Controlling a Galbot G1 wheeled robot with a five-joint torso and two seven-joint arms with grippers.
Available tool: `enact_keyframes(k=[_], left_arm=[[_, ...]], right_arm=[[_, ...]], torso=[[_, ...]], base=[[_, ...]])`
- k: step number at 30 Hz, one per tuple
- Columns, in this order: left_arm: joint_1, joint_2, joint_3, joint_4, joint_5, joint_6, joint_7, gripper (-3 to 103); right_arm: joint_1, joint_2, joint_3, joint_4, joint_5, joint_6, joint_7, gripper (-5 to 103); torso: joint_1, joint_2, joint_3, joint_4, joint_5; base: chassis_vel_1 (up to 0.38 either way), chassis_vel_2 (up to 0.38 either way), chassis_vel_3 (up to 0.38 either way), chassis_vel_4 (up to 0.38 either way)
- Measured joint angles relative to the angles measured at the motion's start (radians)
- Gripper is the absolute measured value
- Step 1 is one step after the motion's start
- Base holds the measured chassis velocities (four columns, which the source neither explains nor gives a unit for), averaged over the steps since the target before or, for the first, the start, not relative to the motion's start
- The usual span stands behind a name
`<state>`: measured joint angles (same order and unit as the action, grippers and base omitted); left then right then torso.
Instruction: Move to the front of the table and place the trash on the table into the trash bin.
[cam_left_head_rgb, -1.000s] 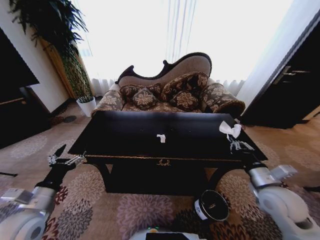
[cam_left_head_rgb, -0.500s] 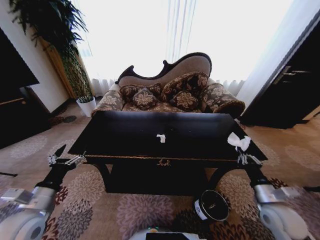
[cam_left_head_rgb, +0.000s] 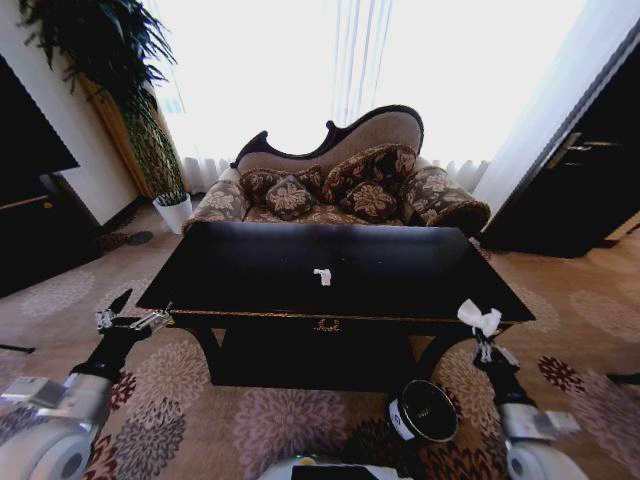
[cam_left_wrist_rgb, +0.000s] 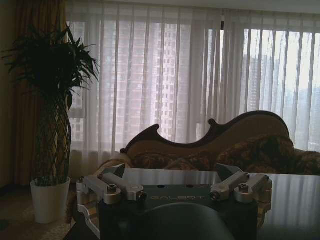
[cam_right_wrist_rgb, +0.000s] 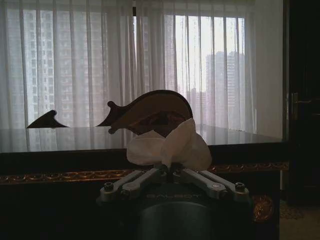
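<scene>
The glossy black table (cam_left_head_rgb: 250, 270) with gold trim stands in front of me. A small white paper scrap (cam_left_head_rgb: 321, 276) lies near its middle. My right gripper (cam_left_head_rgb: 485, 342) hangs just off the table's front right corner, over the carpet, shut on a crumpled white tissue (cam_left_head_rgb: 479, 318). In the right wrist view the tissue (cam_right_wrist_rgb: 170, 146) bulges above the closed right gripper (cam_right_wrist_rgb: 168, 172), with the table's gold-trimmed edge (cam_right_wrist_rgb: 60, 176) behind it. The dark round trash bin (cam_left_head_rgb: 424, 411) stands on the floor below and left of that gripper. My left gripper (cam_left_head_rgb: 135, 321) waits open by the table's front left corner.
A patterned sofa (cam_left_head_rgb: 340, 185) stands behind the table, under bright curtained windows. A tall potted plant (cam_left_head_rgb: 150, 130) is at the back left and a dark door (cam_left_head_rgb: 590, 170) on the right. Flowered carpet (cam_left_head_rgb: 250, 420) lies between me and the table.
My right gripper has carried the tissue off the table's right end, back towards me and down past the front corner. The left arm has not moved.
</scene>
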<state>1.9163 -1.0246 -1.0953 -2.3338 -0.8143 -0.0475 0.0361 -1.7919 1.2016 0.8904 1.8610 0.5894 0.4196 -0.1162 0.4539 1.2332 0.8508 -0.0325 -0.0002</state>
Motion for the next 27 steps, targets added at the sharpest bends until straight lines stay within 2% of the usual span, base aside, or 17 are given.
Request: enact_keyframes(k=[17, 27], left_arm=[[0.0, 0.0, 0.0, 0.0, 0.0, 0.0, 0.0, 100], [0.0, 0.0, 0.0, 0.0, 0.0, 0.0, 0.0, 100]], right_arm=[[0.052, 0.05, -0.136, -0.227, -0.08, 0.085, -0.003, 1], [0.121, 0.05, -0.255, -0.423, -0.11, 0.085, 0.029, 1]], torso=[[0.0, 0.0, 0.0, 0.0001, 0.0001], [0.0, 0.0, 0.0, 0.0001, 0.0001]], base=[[0.0, 0.0, 0.0, 0.0], [0.0, 0.0, 0.0, 0.0]])
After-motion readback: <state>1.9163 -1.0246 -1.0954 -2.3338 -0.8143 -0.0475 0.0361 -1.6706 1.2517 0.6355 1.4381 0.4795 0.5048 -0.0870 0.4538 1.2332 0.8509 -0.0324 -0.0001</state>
